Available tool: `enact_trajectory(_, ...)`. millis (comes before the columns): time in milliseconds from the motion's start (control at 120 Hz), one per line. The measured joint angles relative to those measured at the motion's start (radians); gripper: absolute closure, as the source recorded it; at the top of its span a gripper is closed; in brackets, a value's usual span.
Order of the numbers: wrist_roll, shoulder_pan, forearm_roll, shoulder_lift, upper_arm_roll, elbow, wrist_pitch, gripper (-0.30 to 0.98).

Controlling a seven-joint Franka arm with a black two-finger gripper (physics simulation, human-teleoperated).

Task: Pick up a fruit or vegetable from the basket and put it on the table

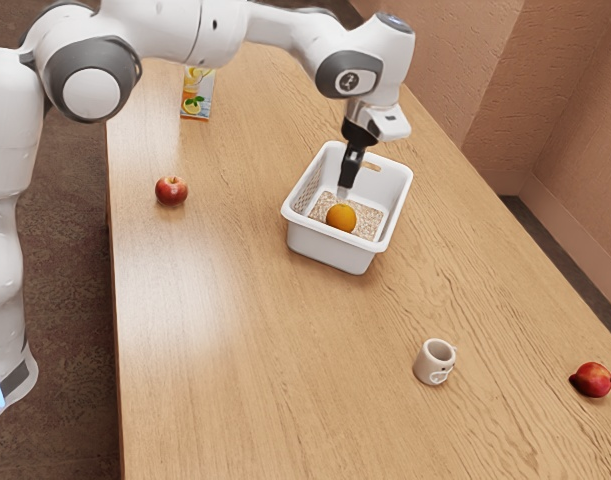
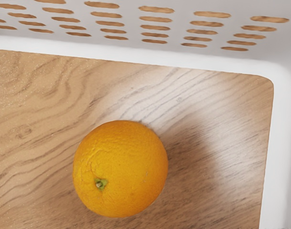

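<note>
Exterior view — the orange sits inside the basket, seemingly just below the gripper, whose spread and grip I can't make out — next move likely downward

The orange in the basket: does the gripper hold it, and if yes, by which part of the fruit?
Nothing is held. The orange lies in the basket, and the gripper is above it, with no grip on it.
</note>
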Motion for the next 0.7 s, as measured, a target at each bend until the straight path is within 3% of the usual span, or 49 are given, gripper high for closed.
enact_trajectory(700,0.108,-0.002,-0.028,0.055,-0.003,-0.048,0.067,0.0)
